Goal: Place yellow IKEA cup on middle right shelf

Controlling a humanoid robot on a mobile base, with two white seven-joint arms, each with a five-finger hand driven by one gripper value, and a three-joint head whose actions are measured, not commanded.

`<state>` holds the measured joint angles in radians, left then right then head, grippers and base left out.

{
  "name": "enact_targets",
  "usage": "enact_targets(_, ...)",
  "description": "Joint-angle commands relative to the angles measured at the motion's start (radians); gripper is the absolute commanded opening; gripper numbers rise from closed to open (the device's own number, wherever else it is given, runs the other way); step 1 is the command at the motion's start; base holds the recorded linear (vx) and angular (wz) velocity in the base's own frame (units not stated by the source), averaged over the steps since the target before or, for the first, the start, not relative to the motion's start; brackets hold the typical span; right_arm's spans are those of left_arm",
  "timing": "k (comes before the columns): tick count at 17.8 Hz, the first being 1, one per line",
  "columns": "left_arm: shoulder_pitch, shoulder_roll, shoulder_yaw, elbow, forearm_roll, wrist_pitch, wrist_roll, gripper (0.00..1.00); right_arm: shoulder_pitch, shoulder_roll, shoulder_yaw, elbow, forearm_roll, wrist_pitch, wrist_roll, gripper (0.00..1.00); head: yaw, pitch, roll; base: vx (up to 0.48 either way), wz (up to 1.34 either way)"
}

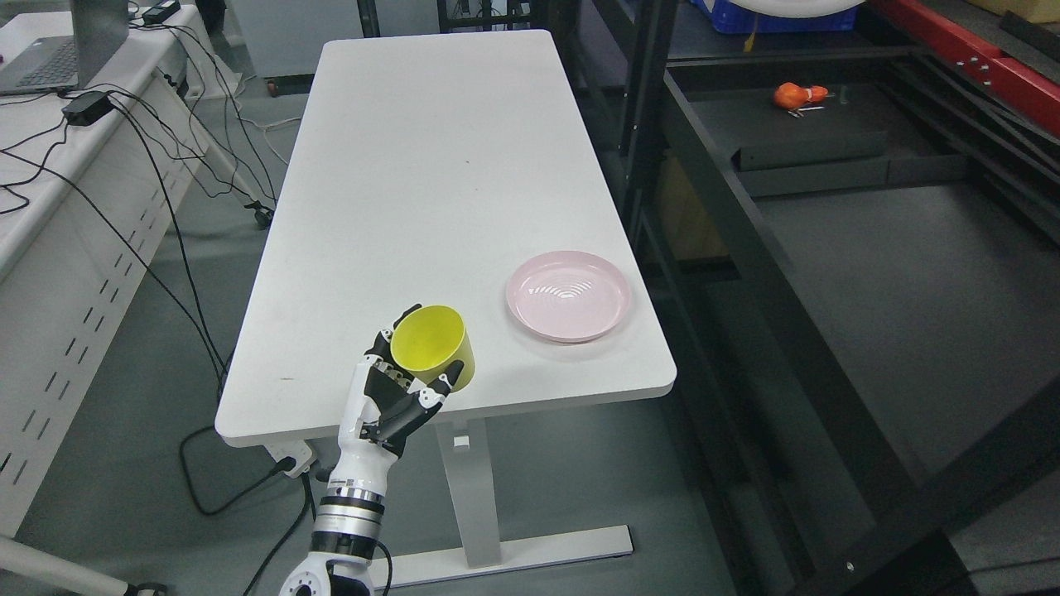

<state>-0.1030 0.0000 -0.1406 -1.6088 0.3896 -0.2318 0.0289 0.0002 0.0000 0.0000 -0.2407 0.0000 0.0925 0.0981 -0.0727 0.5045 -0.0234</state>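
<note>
The yellow cup [435,348] is near the front edge of the white table [447,165], tilted with its open mouth toward me. My left hand [411,372] comes up from the bottom left and its fingers are curled around the cup, holding it just over the table's front part. The black shelf unit [869,273] stands to the right of the table, its wide dark shelf surface open from above. My right arm does not show.
A pink plate [570,295] lies on the table's front right corner, right of the cup. An orange object [797,96] lies at the back of the shelf. A desk with a laptop [58,50] and cables stands at left.
</note>
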Motion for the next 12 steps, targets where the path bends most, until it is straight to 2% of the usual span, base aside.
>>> enact_targets(1, -0.001, 0.017, -0.008, -0.008, 0.0, 0.002, 0.002, 0.0, 0.01, -0.017, 0.017, 0.0, -0.025, 0.0, -0.215, 0.99, 0.0, 0.0, 0.0, -0.15, -0.38)
enact_targets(12, 0.003, 0.017, -0.016, -0.005, -0.001, 0.005, 0.006, 0.0, 0.01, -0.017, 0.017, 0.0, -0.025, 0.0, -0.215, 0.99, 0.0, 0.0, 0.0, -0.143, -0.31)
